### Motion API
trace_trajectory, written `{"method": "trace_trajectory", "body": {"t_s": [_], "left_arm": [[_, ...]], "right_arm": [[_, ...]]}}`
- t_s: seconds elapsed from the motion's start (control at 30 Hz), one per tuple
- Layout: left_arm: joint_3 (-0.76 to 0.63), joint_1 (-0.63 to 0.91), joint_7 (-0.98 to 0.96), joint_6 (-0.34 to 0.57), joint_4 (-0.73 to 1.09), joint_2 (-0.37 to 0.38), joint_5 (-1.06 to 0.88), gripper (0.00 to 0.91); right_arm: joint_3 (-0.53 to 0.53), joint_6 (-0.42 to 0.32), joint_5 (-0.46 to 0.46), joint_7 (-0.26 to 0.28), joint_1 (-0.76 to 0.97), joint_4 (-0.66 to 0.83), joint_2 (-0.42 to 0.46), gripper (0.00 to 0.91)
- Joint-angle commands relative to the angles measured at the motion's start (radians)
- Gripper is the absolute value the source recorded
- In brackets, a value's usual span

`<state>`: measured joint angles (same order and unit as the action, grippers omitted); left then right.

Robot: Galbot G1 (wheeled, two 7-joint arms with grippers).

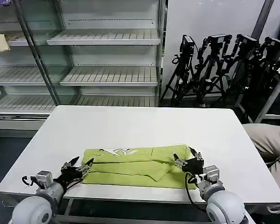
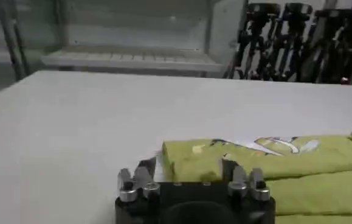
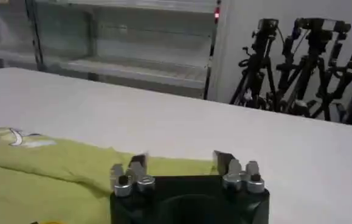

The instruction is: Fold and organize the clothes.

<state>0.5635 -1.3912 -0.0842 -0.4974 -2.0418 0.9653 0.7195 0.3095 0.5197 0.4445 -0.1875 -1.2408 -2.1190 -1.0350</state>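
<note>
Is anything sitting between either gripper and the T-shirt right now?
Nothing visible. The left gripper sits at one end of the lime T-shirt and the right gripper at the other, both with jaws open at the fabric's edge on the white table.

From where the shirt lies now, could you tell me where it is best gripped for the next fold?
Probably at its two short ends. The T-shirt lies as a flat band across the near table edge, so the open left tool and open right tool can each come in low from their own side and pinch the layered edge.
</note>
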Motion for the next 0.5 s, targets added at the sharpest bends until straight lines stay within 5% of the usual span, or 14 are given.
{"method": "trace_trajectory", "body": {"t_s": [0.03,0.13,0.2,0.23,0.27,0.3,0.5], "left_arm": [[-0.054,0.006,-0.173,-0.010,0.003,0.039,0.092,0.907],[-0.053,0.004,-0.187,-0.014,-0.004,0.037,0.099,0.907],[-0.054,-0.002,-0.198,-0.014,-0.013,0.037,0.114,0.554],[-0.054,-0.005,-0.201,-0.013,-0.016,0.037,0.116,0.242],[-0.056,-0.007,-0.203,-0.012,-0.017,0.038,0.116,0.242],[-0.059,-0.007,-0.205,-0.011,-0.016,0.039,0.116,0.030],[-0.066,0.009,-0.215,-0.008,0.013,0.048,0.114,0.010]], "right_arm": [[0.022,-0.003,-0.003,0.006,-0.026,-0.015,0.003,0.907],[0.020,-0.005,-0.003,0.006,-0.023,-0.011,0.002,0.907],[0.018,-0.006,-0.003,0.006,-0.020,-0.010,0.000,0.907],[0.017,-0.006,-0.003,0.006,-0.019,-0.008,0.000,0.907],[0.016,-0.006,-0.004,0.006,-0.018,-0.007,0.000,0.907],[0.015,-0.007,-0.006,0.006,-0.017,-0.005,-0.002,0.907],[0.010,-0.010,-0.010,0.007,-0.013,0.002,-0.006,0.907]]}}
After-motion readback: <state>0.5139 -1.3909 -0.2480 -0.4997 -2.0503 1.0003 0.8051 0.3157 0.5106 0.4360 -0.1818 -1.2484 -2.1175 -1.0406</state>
